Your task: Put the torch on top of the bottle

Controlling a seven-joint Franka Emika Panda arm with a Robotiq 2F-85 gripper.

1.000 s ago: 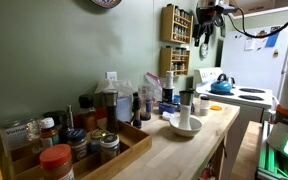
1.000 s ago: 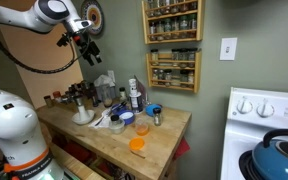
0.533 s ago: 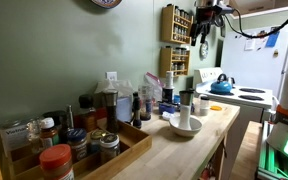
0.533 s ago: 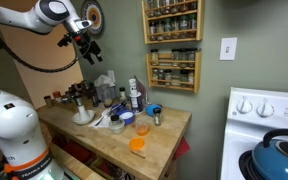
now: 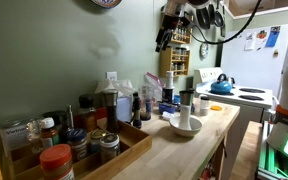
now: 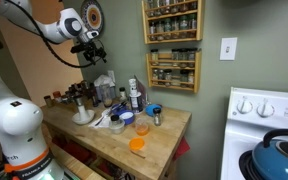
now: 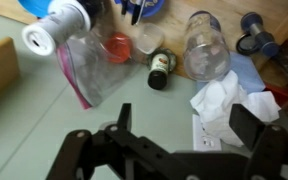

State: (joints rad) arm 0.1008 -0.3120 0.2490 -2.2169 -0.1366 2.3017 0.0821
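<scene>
The pincer is being held high above the table, well clear of everything on it. In the wrist view its fingers are being shown spread wide along the lower edge, with nothing between them.

From left to right in the wrist view, the following are being seen from above:

- a white-capped bottle
- a clear plastic bag
- the bottle, apparently upright, just beside the bag
- a clear plastic bottle
- a crumpled tissue
- at the far right, a dark cylinder that is being taken for the torch

The torch appears to be standing upright on the table. It is being kept apart from the bottle by the clear plastic bottle between them. A firmer reading is being prevented by blur.

The task is being judged as not yet begun, since the torch is not gripped.

The torch is being judged rigid, light and smooth-skinned, and liable to topple if nudged. A grasp across the barrel at mid-length, with the jaws square to its axis, is being recommended.

The bottle is being judged narrow and easily tipped, and its top offers little seat. A slow, centred, gentle release is therefore being advised.
</scene>
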